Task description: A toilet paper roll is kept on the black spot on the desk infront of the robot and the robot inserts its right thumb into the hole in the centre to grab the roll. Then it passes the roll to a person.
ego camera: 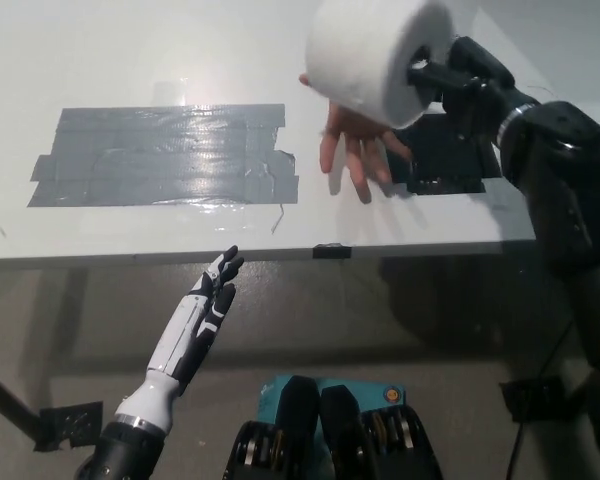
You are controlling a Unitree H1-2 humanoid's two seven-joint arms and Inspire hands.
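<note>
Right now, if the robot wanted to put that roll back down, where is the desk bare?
Bare desk lies beyond the grey tape patch and along the near edge. It is crowded at the black spot: the person's hand waits under the roll in the right robot hand.

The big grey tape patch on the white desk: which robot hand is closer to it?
Left. The white left hand hovers open just below the grey tape patch, off the desk edge. The black right hand is far to the right, holding the white toilet paper roll.
</note>
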